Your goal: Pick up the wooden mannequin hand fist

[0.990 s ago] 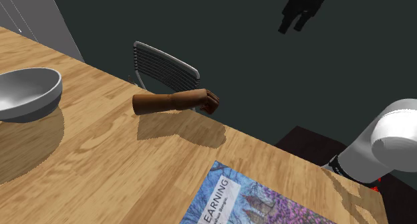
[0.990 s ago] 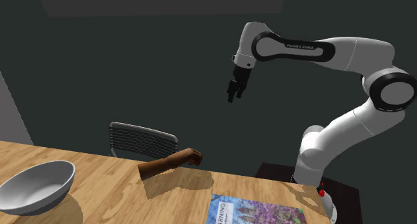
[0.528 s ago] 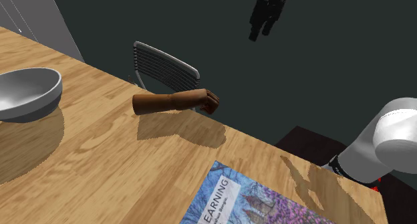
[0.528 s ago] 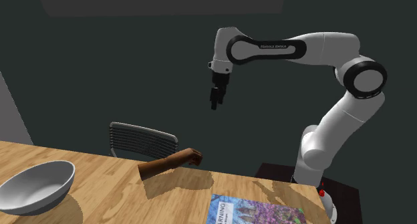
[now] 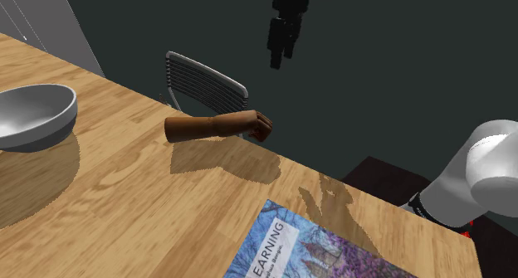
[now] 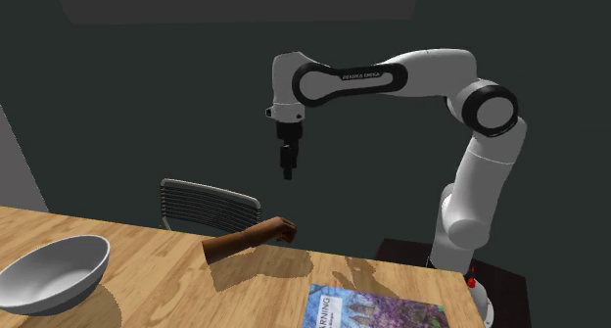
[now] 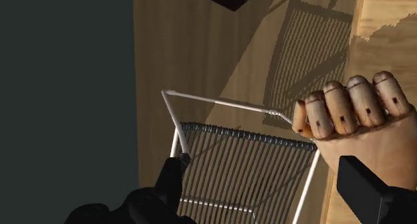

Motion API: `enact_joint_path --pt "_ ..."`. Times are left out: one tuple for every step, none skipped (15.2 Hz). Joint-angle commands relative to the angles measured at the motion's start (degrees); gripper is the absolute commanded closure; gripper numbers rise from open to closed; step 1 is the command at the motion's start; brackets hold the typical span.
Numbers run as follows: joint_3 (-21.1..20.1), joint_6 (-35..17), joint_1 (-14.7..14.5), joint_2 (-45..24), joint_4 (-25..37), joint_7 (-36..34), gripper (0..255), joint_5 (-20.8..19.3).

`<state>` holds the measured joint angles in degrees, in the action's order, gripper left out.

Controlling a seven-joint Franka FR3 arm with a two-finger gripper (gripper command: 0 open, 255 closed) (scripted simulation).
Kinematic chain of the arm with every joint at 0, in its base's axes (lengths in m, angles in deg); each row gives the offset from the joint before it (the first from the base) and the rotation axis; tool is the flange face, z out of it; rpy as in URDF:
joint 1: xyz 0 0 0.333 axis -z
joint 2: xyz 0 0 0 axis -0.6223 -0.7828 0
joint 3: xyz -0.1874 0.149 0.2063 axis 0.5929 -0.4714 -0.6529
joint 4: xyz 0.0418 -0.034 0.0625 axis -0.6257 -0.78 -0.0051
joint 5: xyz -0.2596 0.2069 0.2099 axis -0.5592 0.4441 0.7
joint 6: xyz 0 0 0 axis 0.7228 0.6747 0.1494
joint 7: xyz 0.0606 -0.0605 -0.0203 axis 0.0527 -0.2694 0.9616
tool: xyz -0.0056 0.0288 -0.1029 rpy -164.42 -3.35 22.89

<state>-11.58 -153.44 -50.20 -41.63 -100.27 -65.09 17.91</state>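
Over the shoulder: the bowl (image 5: 37, 119) slips off the left edge, and the book (image 5: 324, 251) is chopped by the bottom edge. The chair (image 5: 203, 81) gives us its slatted back alone, with seat and legs behind the tabletop (image 5: 124, 202). Up top, the gripper (image 5: 277, 60) is cut off above by the frame. At the wrist, the wooden mannequin hand fist (image 7: 347, 112) runs past the edge at the forearm, one jaw covering its wrist.

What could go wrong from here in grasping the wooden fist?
In the wrist view the brown wooden fist sits off-centre beside one finger of the open black gripper, so descending straight may miss it and hit the slatted chair. It lies at the edge of the wooden table; a nudge could knock it off.
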Motion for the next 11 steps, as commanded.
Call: enact_joint_path --pt "-1.2 0.7 -1.1 -4.1 3.1 1.2 0 -0.5" --pt "-1.9 1.3 -1.7 -6.1 4.9 1.6 0 -0.8" --pt "-2.5 1.9 -2.4 -8.2 6.7 2.0 0 -1.1" --pt "-3.2 2.5 -3.0 -10.3 8.5 2.4 0 -1.5" --pt "-3.8 3.2 -3.7 -12.3 10.4 2.8 0 -1.9" --pt "-4.5 3.9 -4.4 -14.4 12.3 3.2 0 -2.4" --pt "-5.1 4.6 -5.2 -16.4 14.2 3.5 0 -2.8" --pt "-5.7 5.4 -6.0 -18.5 16.2 3.9 0 -3.3" --pt "-6.3 6.2 -6.8 -20.6 18.2 4.2 0 -3.8" --pt "-6.9 7.1 -7.7 -22.6 20.2 4.6 0 -4.4" --pt "-7.4 8.0 -8.6 -24.7 22.2 4.9 0 -4.9"
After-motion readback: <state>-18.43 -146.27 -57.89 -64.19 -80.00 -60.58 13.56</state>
